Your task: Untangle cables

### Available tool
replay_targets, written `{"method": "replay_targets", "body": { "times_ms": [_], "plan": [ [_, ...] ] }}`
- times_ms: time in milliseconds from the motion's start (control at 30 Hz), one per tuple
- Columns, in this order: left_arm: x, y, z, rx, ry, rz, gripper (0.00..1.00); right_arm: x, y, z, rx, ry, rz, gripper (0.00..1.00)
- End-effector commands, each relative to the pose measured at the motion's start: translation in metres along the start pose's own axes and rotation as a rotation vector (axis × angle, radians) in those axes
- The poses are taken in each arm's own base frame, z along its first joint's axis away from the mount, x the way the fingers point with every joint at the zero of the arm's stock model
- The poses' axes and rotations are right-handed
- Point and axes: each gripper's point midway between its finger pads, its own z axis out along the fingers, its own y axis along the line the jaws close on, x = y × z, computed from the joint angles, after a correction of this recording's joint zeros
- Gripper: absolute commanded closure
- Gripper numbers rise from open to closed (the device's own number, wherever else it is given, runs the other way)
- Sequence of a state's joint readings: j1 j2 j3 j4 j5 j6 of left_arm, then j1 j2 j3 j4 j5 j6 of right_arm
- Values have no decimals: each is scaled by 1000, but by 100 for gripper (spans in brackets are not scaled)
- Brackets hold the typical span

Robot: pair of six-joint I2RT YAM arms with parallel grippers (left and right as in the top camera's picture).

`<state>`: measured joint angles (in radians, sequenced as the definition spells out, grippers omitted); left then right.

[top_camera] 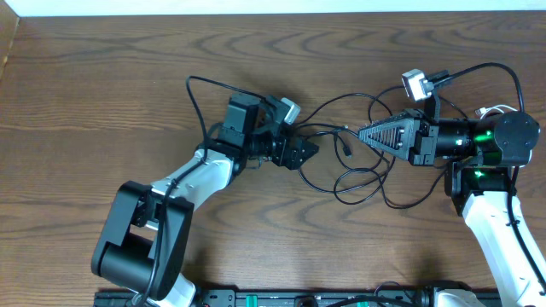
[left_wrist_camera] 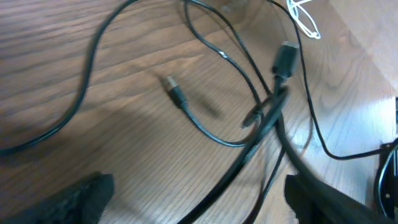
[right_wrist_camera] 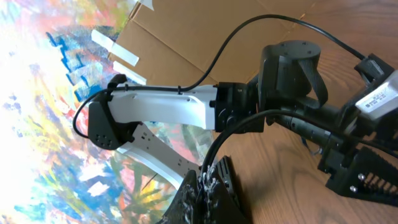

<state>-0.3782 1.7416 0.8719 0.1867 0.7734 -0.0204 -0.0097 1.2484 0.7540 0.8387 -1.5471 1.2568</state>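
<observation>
Overhead view, dark wooden table (top_camera: 102,85); all positions are referred to my left gripper (top_camera: 304,153).

Surroundings: my right gripper (top_camera: 363,134) lies near the left gripper on its right side, tip pointing toward it, the two apart. In the right wrist view, the left gripper's white arm (right_wrist_camera: 161,109) crosses in front of a cardboard sheet (right_wrist_camera: 186,43) and a brightly painted surface (right_wrist_camera: 43,124).

Obstructions: from overhead the left gripper's own body covers the table beneath it. The cable runs there show only in the left wrist view.

Left gripper: fingers (left_wrist_camera: 81,199) set wide apart, holding nothing.

Right gripper: closed, pinching a black cable (right_wrist_camera: 244,121) that arcs up out of its tip.

Cables: the black cables (left_wrist_camera: 268,107) are thin and lie loosely looped on the table under and to the right of the left gripper. Several strands cross at one point ahead of its fingers. A small plug (left_wrist_camera: 173,87) lies free to the left of that crossing; a bigger plug (left_wrist_camera: 285,59) lies beyond it. The white cable (left_wrist_camera: 303,18) lies well apart from the left gripper, past the right gripper, beside my right arm.
</observation>
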Motion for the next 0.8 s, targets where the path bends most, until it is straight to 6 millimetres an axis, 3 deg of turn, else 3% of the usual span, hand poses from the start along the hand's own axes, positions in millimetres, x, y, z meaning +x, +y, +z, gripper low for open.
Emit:
{"method": "replay_targets", "body": {
  "times_ms": [0, 67, 300, 400, 433, 600, 767],
  "plan": [
    [0, -1, 4, -28, 0, 46, 29, 1, 3, 1, -7, 15, 2, 99],
    [1, 5, 6, -72, 1, 49, 41, 1, 3, 1, -7, 14, 2, 99],
    [8, 13, 11, -94, 18, 38, 44, 1, 3, 1, -7, 14, 2, 99],
    [10, 16, 13, -100, 22, 35, 75, 1, 3, 1, -7, 15, 2, 99],
    [10, 21, 14, -125, 22, 33, 90, 1, 3, 1, -7, 15, 2, 99],
    [15, 63, 3, -373, 23, -45, 92, 1, 3, 1, -7, 15, 2, 99],
    [30, 109, -26, -655, 32, -185, 92, 1, 3, 1, -7, 15, 0, 99]
  ]
}}
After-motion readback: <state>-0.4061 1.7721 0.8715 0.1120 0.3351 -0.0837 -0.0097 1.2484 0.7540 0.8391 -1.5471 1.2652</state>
